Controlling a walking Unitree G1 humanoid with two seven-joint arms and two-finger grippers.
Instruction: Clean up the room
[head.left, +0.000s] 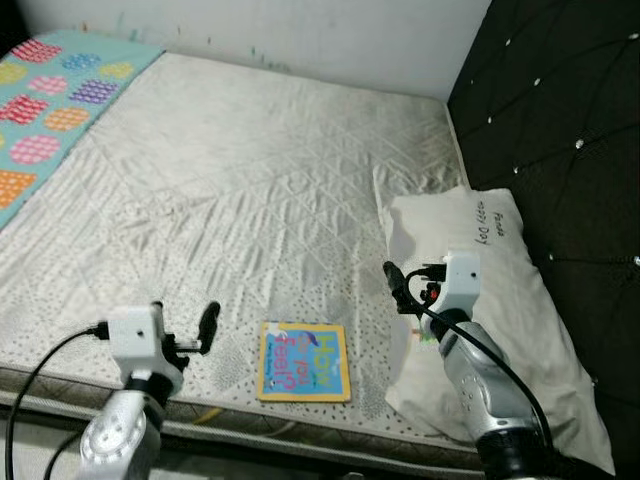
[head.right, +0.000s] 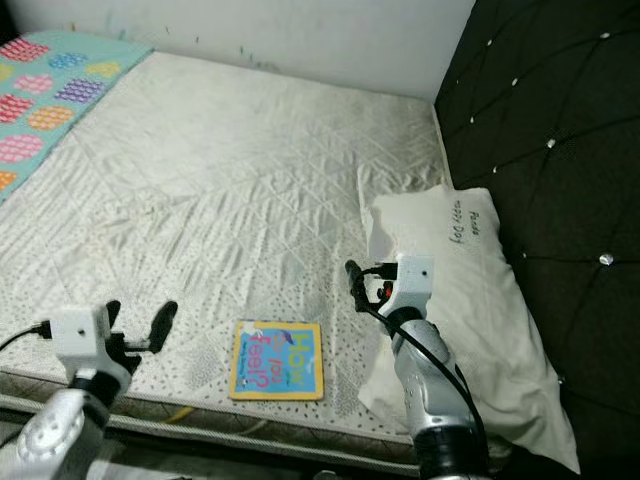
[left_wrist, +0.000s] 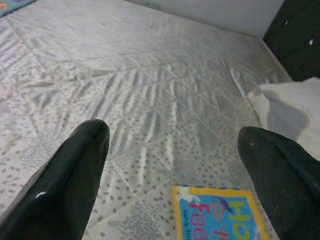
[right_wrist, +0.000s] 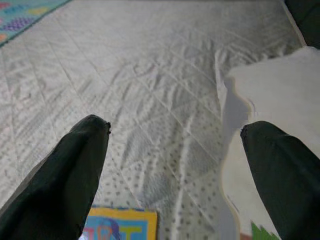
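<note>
Bed (head.left: 250, 190) with pillow (head.left: 500, 300) and book (head.left: 303, 362)

The white pillow lies by the black headboard (head.left: 560, 120); the yellow-bordered book lies flat near the mattress edge, between the left hand (head.left: 205, 328) and right hand (head.left: 396, 283), both wide open and empty.

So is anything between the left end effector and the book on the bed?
Nothing visible: the open left end effector hovers beside the book, with bare mattress between them.

Bedroom: mattress (head.left: 250, 200), pillow (head.left: 500, 300), padded headboard (head.left: 560, 120).
</note>
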